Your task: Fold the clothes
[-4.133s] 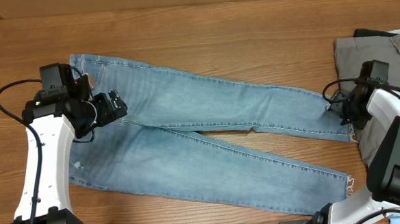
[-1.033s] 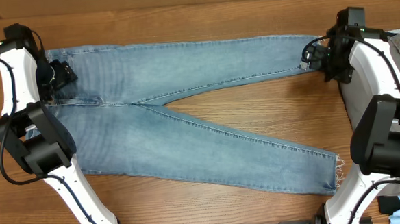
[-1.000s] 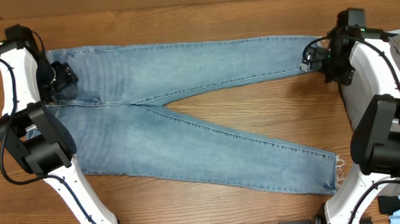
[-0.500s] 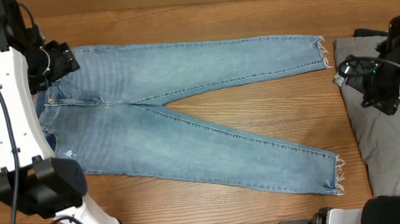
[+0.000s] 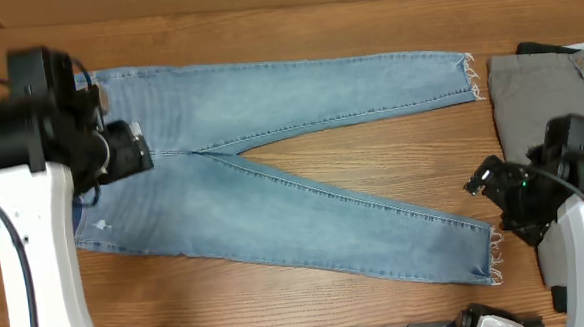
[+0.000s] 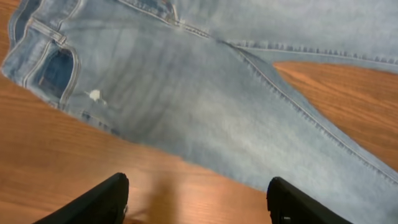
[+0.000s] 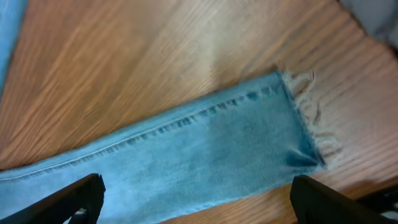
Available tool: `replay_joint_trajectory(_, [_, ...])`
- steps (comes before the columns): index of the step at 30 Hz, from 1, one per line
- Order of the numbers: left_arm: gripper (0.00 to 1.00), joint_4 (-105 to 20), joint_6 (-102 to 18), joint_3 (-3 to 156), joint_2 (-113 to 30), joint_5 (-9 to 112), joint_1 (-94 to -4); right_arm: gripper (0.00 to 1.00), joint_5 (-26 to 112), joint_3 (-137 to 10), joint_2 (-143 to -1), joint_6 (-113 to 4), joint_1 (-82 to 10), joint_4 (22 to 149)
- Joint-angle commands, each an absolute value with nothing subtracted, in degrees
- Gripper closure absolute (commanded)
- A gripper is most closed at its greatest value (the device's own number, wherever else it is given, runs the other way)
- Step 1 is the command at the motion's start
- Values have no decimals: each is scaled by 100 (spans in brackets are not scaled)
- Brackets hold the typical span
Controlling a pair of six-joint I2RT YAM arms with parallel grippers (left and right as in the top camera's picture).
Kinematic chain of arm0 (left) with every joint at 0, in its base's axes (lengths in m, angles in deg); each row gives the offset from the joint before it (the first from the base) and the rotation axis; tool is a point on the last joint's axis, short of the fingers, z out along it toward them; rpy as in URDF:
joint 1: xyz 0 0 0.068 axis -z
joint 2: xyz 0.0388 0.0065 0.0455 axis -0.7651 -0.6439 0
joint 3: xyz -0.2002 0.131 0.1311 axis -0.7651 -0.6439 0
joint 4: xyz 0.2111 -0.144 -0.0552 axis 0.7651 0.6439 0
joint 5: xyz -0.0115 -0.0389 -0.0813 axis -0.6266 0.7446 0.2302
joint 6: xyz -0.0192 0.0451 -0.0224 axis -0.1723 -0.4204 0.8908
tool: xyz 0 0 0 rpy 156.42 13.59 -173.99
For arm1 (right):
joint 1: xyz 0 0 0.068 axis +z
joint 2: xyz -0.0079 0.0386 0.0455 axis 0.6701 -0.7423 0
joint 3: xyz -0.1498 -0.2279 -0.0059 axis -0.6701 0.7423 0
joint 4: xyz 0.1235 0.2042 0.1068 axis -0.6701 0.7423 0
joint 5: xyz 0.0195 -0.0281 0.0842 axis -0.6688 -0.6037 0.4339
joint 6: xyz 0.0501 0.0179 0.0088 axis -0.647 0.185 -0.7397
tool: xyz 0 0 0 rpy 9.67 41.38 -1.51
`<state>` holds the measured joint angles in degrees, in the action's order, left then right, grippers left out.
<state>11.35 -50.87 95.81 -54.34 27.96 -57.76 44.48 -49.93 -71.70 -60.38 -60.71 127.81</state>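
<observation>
The light blue jeans (image 5: 270, 135) lie flat on the wooden table (image 5: 371, 149), waistband at the left and legs spread in a V to the right. The upper leg ends in a frayed hem (image 5: 471, 76) at the top right; the lower leg's frayed hem (image 5: 492, 255) is at the bottom right. My left gripper (image 5: 141, 157) hovers open and empty over the hip; its wrist view shows the seat, a pocket and a small white distressed spot (image 6: 94, 95). My right gripper (image 5: 476, 182) is open and empty above the lower leg's hem (image 7: 298, 118).
Plain gray trousers (image 5: 549, 100) lie at the right edge of the table, beside the upper hem. Bare wood shows between the two jean legs and along the front edge.
Both grippers let go of the upper leg's ends and moved toward the front: the left from the waistband's top corner to the hip, the right from the upper hem to the lower hem.
</observation>
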Motion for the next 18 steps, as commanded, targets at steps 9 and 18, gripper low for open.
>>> replay_joint_trajectory(9, [20,-1789,-4169,5076,-4896,2895,-5741,0,4477,-2399,-6969,-7067,-6397,10694])
replay_joint_trajectory(18, [20,-1910,-4077,4750,-4896,2978,-5741,0,4960,-1885,-7383,-7209,-6397,10102])
